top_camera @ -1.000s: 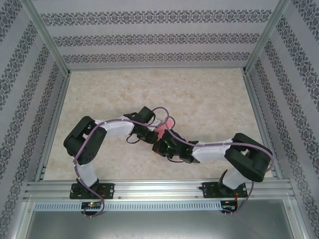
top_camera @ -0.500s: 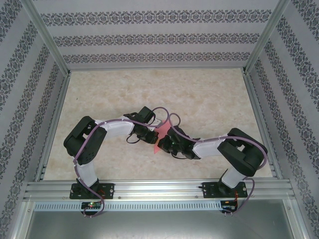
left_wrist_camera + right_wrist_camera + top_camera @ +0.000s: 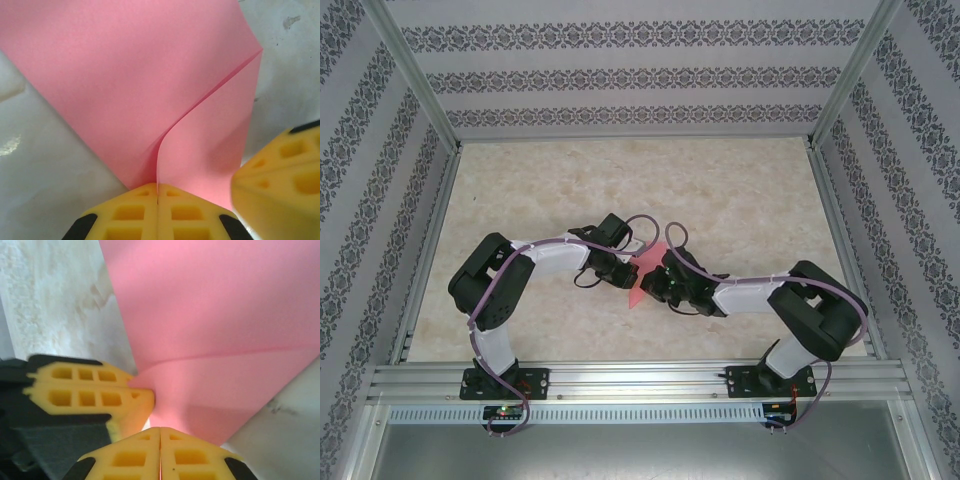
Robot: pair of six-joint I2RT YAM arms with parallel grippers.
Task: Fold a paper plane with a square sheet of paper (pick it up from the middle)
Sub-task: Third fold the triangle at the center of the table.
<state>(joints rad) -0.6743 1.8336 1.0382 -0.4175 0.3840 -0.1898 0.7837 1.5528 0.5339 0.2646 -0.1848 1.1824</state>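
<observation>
Change: a second ago we saw only a small pink patch far of the wrists, with the right forearm stretched low. Now the right gripper (image 3: 658, 283) has moved away from the left gripper (image 3: 622, 272), and a pointed pink flap shows between them.
Meaning: we judge a fold is being worked on the table, with the plane's nose or centre crease taking shape. It is not a finished dart yet.
Sheet location: the sheet of paper (image 3: 638, 288) is held by the left gripper at mid-table, toward the near side. It seems to lie on the table (image 3: 740, 190).
Left tool: its fingers (image 3: 135, 217) are pressed together, and a curved crease (image 3: 200, 105) runs right into their seam. They are pinching the sheet.
Right tool: its fingers (image 3: 130, 457) are also closed flat, with the paper's lower edge meeting them. We take it as sliding over the sheet, just beside the left pair.
Pointing: from above, the visible tip points near and slightly left.
Long axis: it runs roughly far to near, tilted a little to the left at the near end.
</observation>
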